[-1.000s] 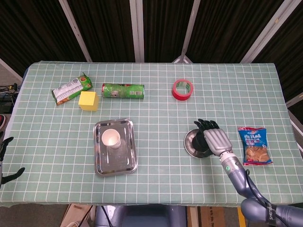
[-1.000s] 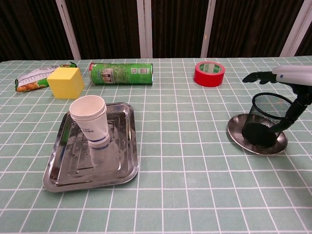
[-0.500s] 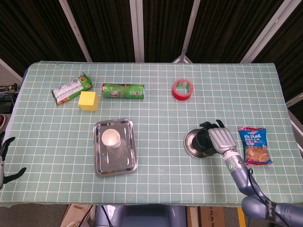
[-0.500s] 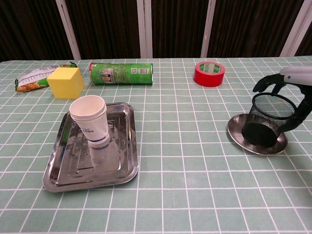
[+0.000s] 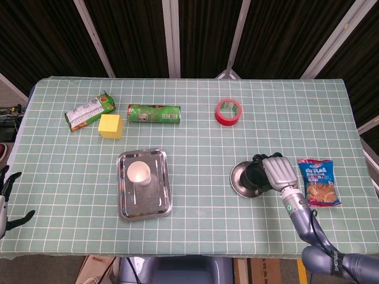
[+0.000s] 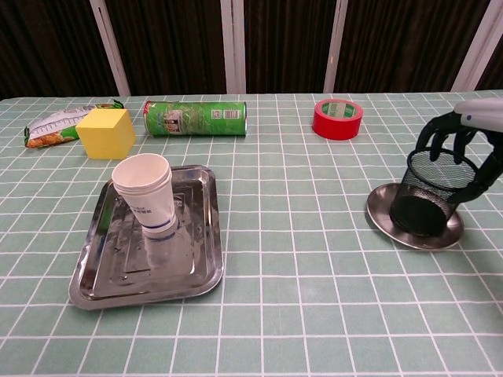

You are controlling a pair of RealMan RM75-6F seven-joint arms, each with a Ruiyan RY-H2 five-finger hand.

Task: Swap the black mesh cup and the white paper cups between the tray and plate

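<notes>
At the far side of the table lie a snack bag (image 6: 53,126), a yellow block (image 6: 105,132), a green can on its side (image 6: 196,118) and a red tape roll (image 6: 338,118); a blue packet (image 5: 318,182) lies just beside the right arm. Nothing stands between the tray (image 6: 102,275) and the plate (image 6: 379,221). The right hand (image 6: 464,133) hangs over the far rim of the black mesh cup (image 6: 428,195), fingers curled down around it; whether they really grip it cannot be told. The left hand (image 5: 7,198) is at the table's left edge, fingers apart, holding nothing. The mesh cup stands upright on the plate. The white paper cups (image 6: 146,193), stacked, stand upright in the tray.
</notes>
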